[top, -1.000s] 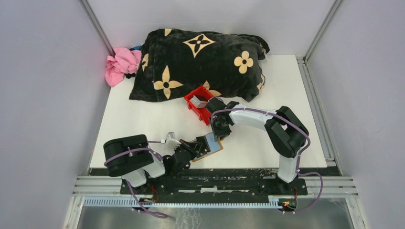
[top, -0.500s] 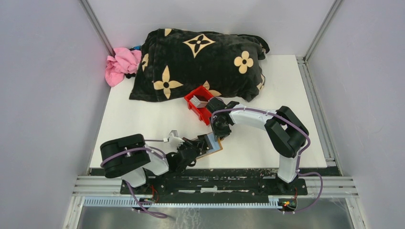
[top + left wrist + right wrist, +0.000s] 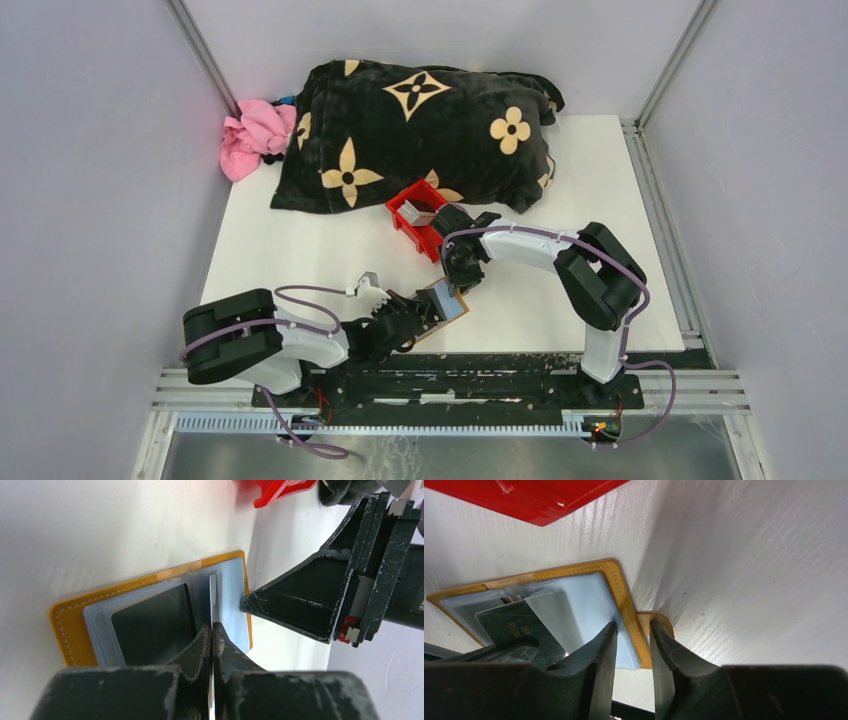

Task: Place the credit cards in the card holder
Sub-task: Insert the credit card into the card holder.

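Here the left gripper (image 3: pixel 212 630) pinches a card (image 3: pixel 213 597) edge-on over the open holder (image 3: pixel 150 615), which lies at its 12 o'clock; the right gripper (image 3: pixel 633 640) (partly parted) clamps the holder's edge.

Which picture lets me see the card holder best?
The right wrist view: the open card holder shows its tan stitched edge and clear pockets. The left wrist view shows it partly behind the left gripper. From the top camera it is tiny, between both grippers.
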